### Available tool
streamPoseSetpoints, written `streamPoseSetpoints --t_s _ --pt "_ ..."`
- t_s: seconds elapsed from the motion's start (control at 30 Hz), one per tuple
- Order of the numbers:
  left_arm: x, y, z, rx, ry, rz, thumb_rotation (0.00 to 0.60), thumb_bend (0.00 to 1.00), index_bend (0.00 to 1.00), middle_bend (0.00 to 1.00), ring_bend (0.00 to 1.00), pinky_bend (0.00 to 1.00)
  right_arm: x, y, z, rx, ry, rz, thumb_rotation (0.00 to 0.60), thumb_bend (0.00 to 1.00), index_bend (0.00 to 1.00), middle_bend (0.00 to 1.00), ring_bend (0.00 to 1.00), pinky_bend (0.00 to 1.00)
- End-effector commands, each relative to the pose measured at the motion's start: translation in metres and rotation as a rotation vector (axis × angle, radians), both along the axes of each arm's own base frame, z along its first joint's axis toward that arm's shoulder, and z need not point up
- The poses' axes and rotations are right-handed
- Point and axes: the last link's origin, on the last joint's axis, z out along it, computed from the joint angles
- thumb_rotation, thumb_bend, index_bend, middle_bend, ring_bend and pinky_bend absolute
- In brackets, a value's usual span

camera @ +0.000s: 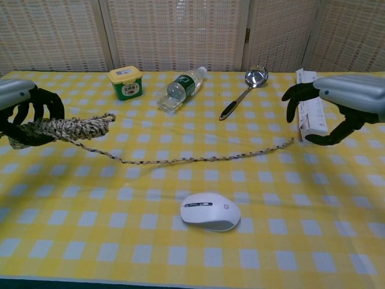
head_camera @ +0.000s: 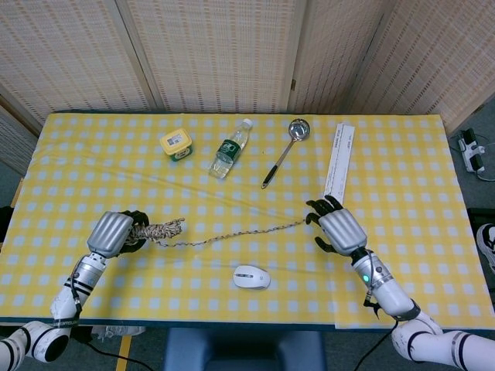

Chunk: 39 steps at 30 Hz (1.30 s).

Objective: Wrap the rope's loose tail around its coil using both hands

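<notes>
My left hand (head_camera: 114, 232) (camera: 23, 111) grips the speckled rope coil (head_camera: 158, 229) (camera: 66, 127) at the table's left and holds it lifted. From the coil the loose tail (head_camera: 240, 232) (camera: 198, 158) sags and runs right across the cloth. It ends near my right hand (head_camera: 338, 227) (camera: 337, 105). That hand hovers above the tail's far end with its fingers spread and holds nothing.
A white mouse (head_camera: 252, 277) (camera: 210, 211) lies just in front of the tail. At the back stand a yellow tub (head_camera: 175, 143), a lying water bottle (head_camera: 231, 148) and a ladle (head_camera: 285, 151). A long white box (head_camera: 339, 158) (camera: 308, 108) lies behind my right hand.
</notes>
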Motion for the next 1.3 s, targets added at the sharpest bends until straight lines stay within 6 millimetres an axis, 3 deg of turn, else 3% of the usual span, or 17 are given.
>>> streamPoseSetpoints --t_s 0.03,0.57,1.0,1.3 --pt "-0.003 -0.002 0.003 0.005 0.0 0.011 0.6 0.62 0.68 0.7 0.65 0.69 0.011 -0.011 -0.014 0.012 0.027 0.024 0.6 0.39 0.41 0.18 0.15 0.1" --pt "-0.009 -0.006 0.001 -0.005 -0.006 0.041 0.6 0.62 0.68 0.7 0.65 0.69 0.016 -0.037 -0.072 0.046 0.098 0.017 0.6 0.39 0.43 0.18 0.15 0.1" --pt "-0.012 -0.005 -0.001 -0.01 -0.011 0.054 0.6 0.62 0.68 0.7 0.65 0.69 0.014 -0.051 -0.098 0.046 0.102 -0.011 0.6 0.39 0.46 0.2 0.15 0.1" --pt "-0.013 -0.004 -0.003 -0.016 -0.009 0.059 0.6 0.62 0.68 0.7 0.65 0.69 0.012 -0.055 -0.102 0.038 0.107 -0.025 0.6 0.39 0.52 0.22 0.16 0.1"
